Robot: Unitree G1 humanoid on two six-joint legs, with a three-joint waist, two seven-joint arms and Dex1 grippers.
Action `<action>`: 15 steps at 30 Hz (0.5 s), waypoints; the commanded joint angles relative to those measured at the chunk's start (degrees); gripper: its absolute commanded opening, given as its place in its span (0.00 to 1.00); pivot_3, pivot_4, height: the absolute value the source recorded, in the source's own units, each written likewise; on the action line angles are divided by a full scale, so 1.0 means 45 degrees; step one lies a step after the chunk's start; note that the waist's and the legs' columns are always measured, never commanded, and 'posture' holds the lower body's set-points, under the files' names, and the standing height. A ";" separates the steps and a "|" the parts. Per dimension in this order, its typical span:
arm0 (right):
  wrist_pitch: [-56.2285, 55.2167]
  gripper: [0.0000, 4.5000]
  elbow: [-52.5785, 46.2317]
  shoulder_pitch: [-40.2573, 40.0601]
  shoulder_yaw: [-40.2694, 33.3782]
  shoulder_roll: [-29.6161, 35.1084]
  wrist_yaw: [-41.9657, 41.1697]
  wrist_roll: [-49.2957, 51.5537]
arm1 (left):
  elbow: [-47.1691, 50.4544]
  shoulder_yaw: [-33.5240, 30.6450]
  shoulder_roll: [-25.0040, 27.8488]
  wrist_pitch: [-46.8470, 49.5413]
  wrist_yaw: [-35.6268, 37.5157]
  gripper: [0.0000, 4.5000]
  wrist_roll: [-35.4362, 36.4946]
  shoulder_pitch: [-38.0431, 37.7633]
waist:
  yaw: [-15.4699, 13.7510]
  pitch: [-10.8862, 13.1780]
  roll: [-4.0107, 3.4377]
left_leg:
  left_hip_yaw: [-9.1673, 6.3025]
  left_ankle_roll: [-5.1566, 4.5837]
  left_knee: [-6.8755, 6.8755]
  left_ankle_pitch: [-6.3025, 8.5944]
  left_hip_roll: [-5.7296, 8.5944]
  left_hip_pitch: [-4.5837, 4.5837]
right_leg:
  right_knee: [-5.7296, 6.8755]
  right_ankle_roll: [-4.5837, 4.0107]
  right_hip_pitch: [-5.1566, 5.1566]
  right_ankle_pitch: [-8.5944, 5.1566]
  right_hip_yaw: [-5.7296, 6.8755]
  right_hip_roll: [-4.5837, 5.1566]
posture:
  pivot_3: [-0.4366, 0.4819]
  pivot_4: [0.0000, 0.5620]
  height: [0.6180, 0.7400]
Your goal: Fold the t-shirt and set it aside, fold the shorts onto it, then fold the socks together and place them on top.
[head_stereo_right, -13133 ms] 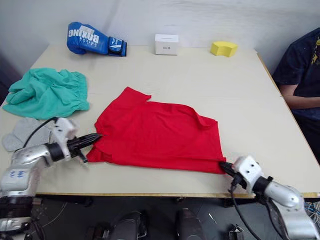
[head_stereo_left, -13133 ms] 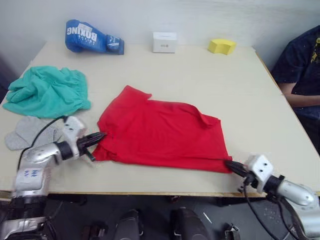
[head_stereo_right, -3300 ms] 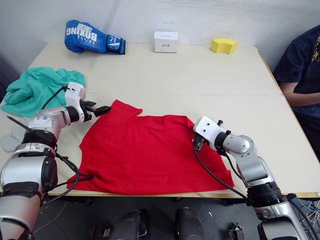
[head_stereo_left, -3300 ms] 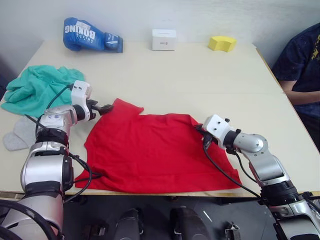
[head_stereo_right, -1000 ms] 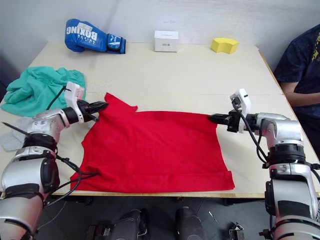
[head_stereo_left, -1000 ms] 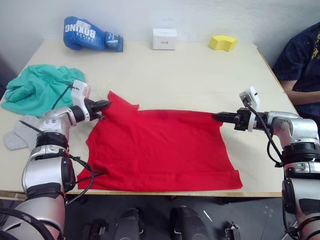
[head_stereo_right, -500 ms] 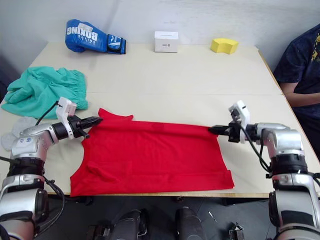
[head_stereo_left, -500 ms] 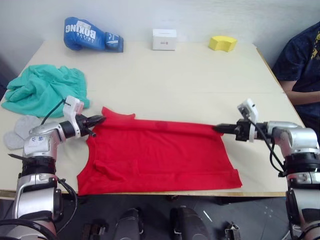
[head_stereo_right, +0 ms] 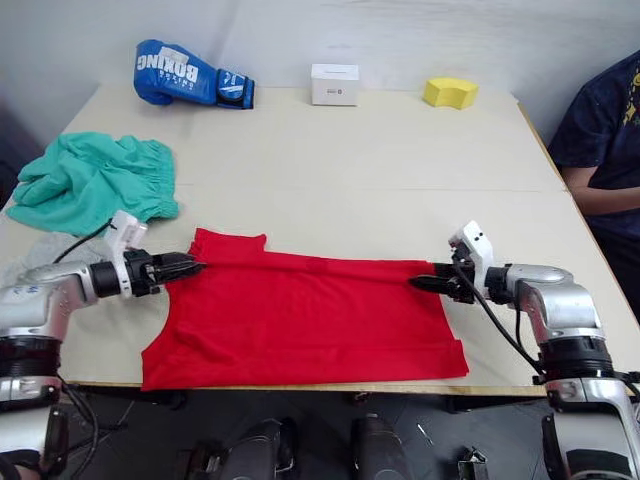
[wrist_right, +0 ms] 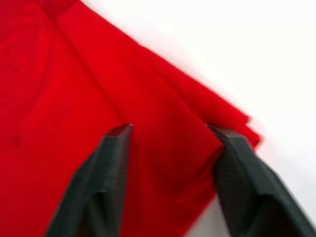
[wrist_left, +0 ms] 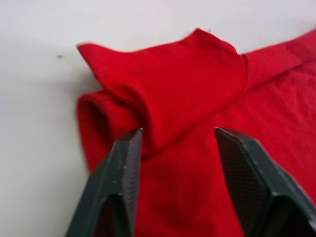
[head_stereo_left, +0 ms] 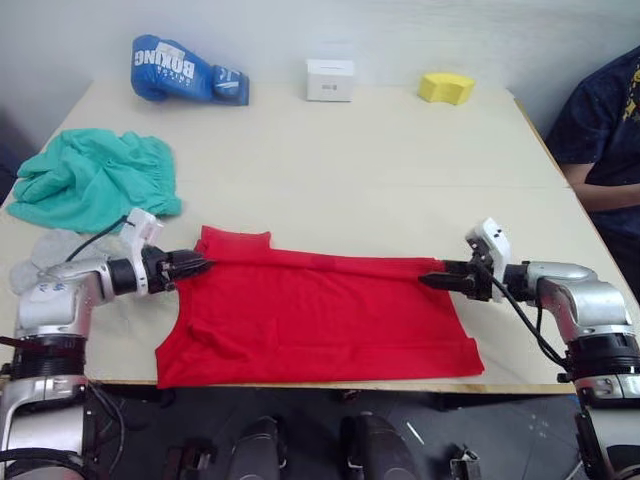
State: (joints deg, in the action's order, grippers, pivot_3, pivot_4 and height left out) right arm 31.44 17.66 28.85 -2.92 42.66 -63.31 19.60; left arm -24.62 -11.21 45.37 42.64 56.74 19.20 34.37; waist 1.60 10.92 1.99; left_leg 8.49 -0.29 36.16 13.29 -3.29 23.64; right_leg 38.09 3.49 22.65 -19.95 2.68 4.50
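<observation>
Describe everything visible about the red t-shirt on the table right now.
The bright red short-sleeved cotton t-shirt lies flat along the near edge of the beige table, folded into a wide band with a straight fold line on its far side. The cloth looks soft and thin, with a few wrinkles. One sleeve sticks out at its far corner near the left gripper, whose open fingers straddle that rolled sleeve edge. The right gripper is open over the opposite corner. The shirt lies apart from the teal shorts.
</observation>
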 commanded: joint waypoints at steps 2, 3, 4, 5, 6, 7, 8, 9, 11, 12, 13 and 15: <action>-0.2425 0.90 -0.0825 -0.0578 -0.0440 0.0646 -0.0149 -0.0484 | -0.1636 0.0576 -0.0205 0.0063 -0.0089 0.90 -0.0292 0.1842 | -0.0030 0.0000 -0.0001 | -0.0006 -0.0002 0.0000 0.0000 0.0005 -0.0003 | -0.0018 0.0005 -0.0018 0.0004 0.0008 0.0005 | 0.48 0.27 1.00; -0.2658 0.91 -0.0857 -0.0645 -0.0503 0.0601 -0.0100 -0.0445 | -0.2078 0.0802 -0.0297 0.0098 -0.0170 0.97 -0.0472 0.2190 | -0.0018 0.0000 0.0000 | -0.0005 -0.0004 0.0001 0.0000 0.0008 -0.0003 | -0.0024 0.0009 -0.0023 0.0006 0.0007 0.0007 | 0.48 0.27 1.00; -0.2772 0.91 -0.0899 -0.0684 -0.0591 0.0516 -0.0053 -0.0325 | -0.2639 0.1023 -0.0405 -0.0057 -0.0360 0.97 -0.0756 0.2555 | -0.0007 0.0000 0.0000 | -0.0003 -0.0010 0.0004 -0.0001 0.0008 -0.0003 | -0.0029 0.0012 -0.0030 0.0008 0.0008 0.0005 | 0.48 0.27 1.00; -0.2842 0.91 -0.0934 -0.0709 -0.0651 0.0439 0.0025 -0.0242 | -0.3212 0.1167 -0.0545 -0.0321 -0.0565 0.97 -0.0992 0.2893 | -0.0006 0.0000 0.0000 | 0.0005 -0.0018 0.0003 -0.0005 0.0012 -0.0003 | -0.0031 0.0018 -0.0027 0.0010 0.0002 0.0005 | 0.48 0.27 1.00; -0.2910 0.91 -0.0992 -0.0728 -0.0646 0.0376 0.0046 -0.0200 | -0.3903 0.1311 -0.0706 -0.0483 -0.0799 0.97 -0.1228 0.3296 | 0.0035 0.0001 0.0001 | 0.0006 -0.0020 0.0004 -0.0006 0.0013 -0.0003 | -0.0030 0.0019 -0.0027 0.0010 0.0002 0.0003 | 0.48 0.27 1.00; -0.2942 0.91 -0.1055 -0.0752 -0.0607 0.0339 0.0039 -0.0187 | -0.4526 0.1411 -0.0877 -0.0809 -0.1013 0.97 -0.1435 0.3645 | 0.0055 0.0001 0.0001 | 0.0014 -0.0019 0.0003 -0.0008 0.0010 -0.0001 | -0.0030 0.0019 -0.0016 0.0011 -0.0004 -0.0005 | 0.48 0.27 1.00; -0.2952 0.91 -0.1106 -0.0767 -0.0560 0.0287 0.0072 -0.0198 | -0.5205 0.1400 -0.1082 -0.1059 -0.1325 0.97 -0.1560 0.4024 | 0.0070 0.0001 0.0001 | 0.0018 -0.0018 0.0003 -0.0009 0.0008 -0.0003 | -0.0027 0.0019 -0.0016 0.0011 -0.0004 -0.0009 | 0.48 0.27 1.00; -0.2948 0.91 -0.1148 -0.0773 -0.0528 0.0238 0.0095 -0.0195 | -0.5807 0.1365 -0.1262 -0.1186 -0.1516 0.97 -0.1622 0.4372 | 0.0072 0.0002 0.0003 | 0.0019 -0.0014 0.0003 -0.0012 0.0002 -0.0001 | -0.0027 0.0019 -0.0012 0.0011 -0.0003 -0.0017 | 0.48 0.27 1.00; -0.2875 0.91 -0.1203 -0.0754 -0.0489 0.0176 0.0106 -0.0154 | -0.6712 0.1299 -0.1586 -0.1499 -0.1596 0.97 -0.1651 0.4872 | 0.0043 0.0002 0.0003 | 0.0018 -0.0005 0.0005 -0.0017 -0.0006 -0.0005 | -0.0020 0.0018 -0.0009 0.0010 -0.0001 -0.0023 | 0.48 0.27 1.00; -0.2898 0.91 -0.1206 -0.0735 -0.0486 0.0157 0.0111 -0.0167 | -0.7058 0.1384 -0.1673 -0.1615 -0.1473 0.97 -0.1721 0.5035 | 0.0043 0.0002 0.0003 | 0.0016 -0.0001 0.0006 -0.0020 -0.0007 -0.0005 | -0.0015 0.0018 -0.0009 0.0010 -0.0001 -0.0025 | 0.48 0.27 1.00; -0.2861 0.91 -0.1200 -0.0700 -0.0500 0.0133 0.0109 -0.0152 | -0.7420 0.1426 -0.1742 -0.1819 -0.1489 0.97 -0.1809 0.5184 | 0.0041 0.0002 0.0003 | 0.0017 -0.0001 0.0007 -0.0020 -0.0006 -0.0007 | -0.0014 0.0018 -0.0009 0.0010 -0.0001 -0.0024 | 0.48 0.27 1.00; -0.2860 0.91 -0.1171 -0.0646 -0.0535 0.0107 0.0136 -0.0168 | -0.7920 0.1574 -0.1765 -0.2317 -0.1389 0.90 -0.2053 0.5384 | 0.0025 0.0001 0.0002 | 0.0017 -0.0002 0.0013 -0.0020 -0.0002 -0.0007 | -0.0012 0.0018 -0.0013 0.0011 0.0005 -0.0020 | 0.48 0.27 1.00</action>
State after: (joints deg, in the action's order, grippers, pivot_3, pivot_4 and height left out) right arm 18.94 13.75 25.34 -4.10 42.99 -62.88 17.96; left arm -58.41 -4.48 37.16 33.81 50.21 11.20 57.97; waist 1.71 10.93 2.01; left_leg 8.57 -0.31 36.23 13.21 -3.29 23.60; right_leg 38.03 3.57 22.59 -19.90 2.71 4.44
